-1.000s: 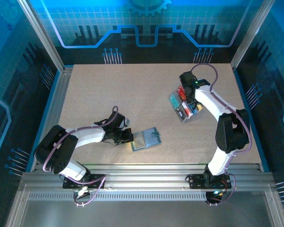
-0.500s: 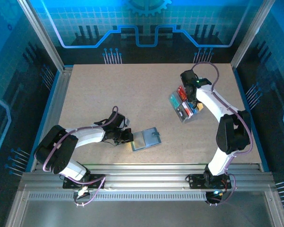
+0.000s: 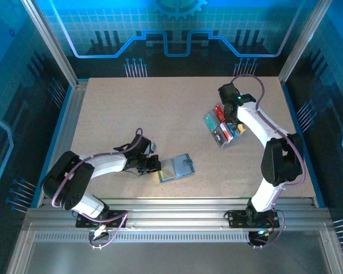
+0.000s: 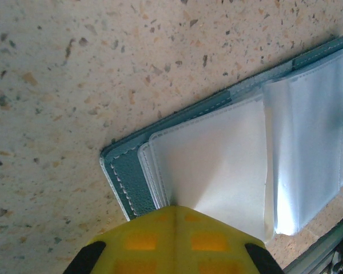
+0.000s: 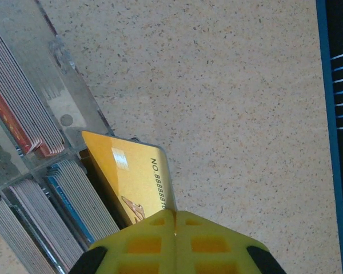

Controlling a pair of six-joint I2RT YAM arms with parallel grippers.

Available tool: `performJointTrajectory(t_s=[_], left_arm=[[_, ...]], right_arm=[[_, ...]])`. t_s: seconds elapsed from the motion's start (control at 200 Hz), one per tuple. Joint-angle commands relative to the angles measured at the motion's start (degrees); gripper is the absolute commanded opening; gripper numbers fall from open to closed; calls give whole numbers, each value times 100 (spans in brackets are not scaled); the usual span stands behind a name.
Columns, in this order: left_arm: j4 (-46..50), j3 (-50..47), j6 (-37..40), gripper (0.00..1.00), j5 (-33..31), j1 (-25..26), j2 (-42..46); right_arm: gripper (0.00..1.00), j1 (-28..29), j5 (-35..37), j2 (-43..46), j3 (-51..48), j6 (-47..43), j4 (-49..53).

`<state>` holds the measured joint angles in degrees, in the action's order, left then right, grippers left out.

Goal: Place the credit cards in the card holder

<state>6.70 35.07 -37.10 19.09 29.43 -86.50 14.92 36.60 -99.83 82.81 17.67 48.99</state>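
The right gripper (image 5: 174,214) is clenched on 1 corner of a yellow plastic credit card (image 5: 130,174) printed with a number. The card's far end sits at the edge of the clear plastic compartment tray (image 5: 74,108). Stacks of red cards (image 5: 14,123) and blue cards (image 5: 74,200) stand on edge in the tray's compartments. The tray lies on the right part of the speckled beige table (image 3: 131,114). The slate-blue folding card holder (image 3: 177,167) lies open near the table's front edge, well apart from the tray. The left gripper (image 4: 171,208) is pinched tight on 1 of the card holder's pale inner sleeves.
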Motion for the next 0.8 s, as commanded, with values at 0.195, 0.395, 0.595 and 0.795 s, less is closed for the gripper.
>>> performJointTrajectory(t_s=[0.195, 0.395, 0.595, 0.795], left_arm=[[350, -114, 44, 1, -283, 13, -7], [350, -123, 35, 1, -279, 13, -8], [351, -140, 26, 1, -283, 19, 1], [352, -141, 13, 1, -290, 15, 10]], right_arm=[[0, -68, -645, 249, 162, -166, -5], [0, 2, -794, 252, 246, -271, 118], [0, 91, -634, 263, 370, -305, 235], [0, 186, -389, 330, 448, -321, 270]])
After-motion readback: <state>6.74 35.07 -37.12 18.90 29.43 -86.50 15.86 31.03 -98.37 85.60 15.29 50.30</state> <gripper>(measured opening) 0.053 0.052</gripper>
